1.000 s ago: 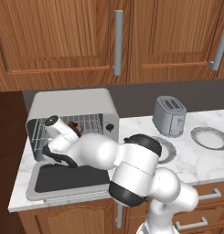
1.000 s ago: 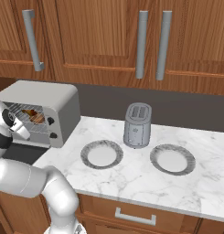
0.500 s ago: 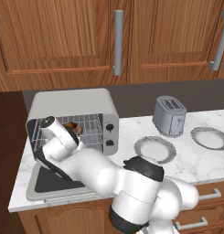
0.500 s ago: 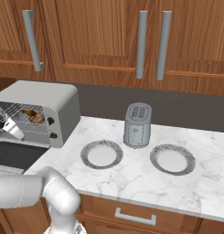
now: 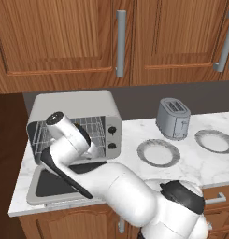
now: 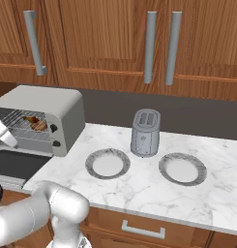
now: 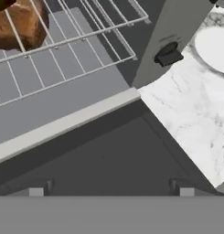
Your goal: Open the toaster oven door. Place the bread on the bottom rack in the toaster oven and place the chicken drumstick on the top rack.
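In the left base view the toaster oven (image 5: 76,126) stands on the table (image 5: 200,161), its door (image 5: 60,184) folded down. In the right base view the drumstick (image 6: 35,124) lies on a rack inside. In the hand view the jaws (image 7: 111,192) are spread wide, empty, and the bread (image 7: 17,25) rests on the lower rack (image 7: 63,64).
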Available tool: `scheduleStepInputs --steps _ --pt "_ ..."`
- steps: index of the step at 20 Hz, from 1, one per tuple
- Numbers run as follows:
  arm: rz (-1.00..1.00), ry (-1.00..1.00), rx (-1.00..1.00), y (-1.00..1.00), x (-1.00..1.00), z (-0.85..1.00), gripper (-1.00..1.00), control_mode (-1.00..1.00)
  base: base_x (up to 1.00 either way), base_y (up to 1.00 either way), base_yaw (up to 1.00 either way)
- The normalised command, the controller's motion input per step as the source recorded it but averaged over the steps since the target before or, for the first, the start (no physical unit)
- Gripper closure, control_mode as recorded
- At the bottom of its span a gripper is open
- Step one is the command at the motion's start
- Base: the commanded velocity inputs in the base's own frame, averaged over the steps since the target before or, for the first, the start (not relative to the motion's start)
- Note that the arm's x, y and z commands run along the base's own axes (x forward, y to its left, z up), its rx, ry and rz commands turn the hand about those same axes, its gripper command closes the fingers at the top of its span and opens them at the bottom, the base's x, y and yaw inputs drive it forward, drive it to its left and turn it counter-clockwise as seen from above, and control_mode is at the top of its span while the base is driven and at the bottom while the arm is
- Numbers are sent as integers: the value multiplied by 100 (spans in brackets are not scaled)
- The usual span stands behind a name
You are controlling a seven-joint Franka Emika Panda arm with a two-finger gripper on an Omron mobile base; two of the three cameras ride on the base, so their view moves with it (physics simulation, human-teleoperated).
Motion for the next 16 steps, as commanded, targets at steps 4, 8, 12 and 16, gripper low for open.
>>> scheduleStepInputs --steps 4,8,12,16 --pt "0 0 0 -61 -46 73 -100 -100 0 0 0" --pt "0 0 0 -74 -17 70 -100 -100 0 0 0" --pt "0 0 0 -72 0 69 -100 -100 0 0 0" --pt "0 0 2 -87 0 54 -100 -100 0 0 0"
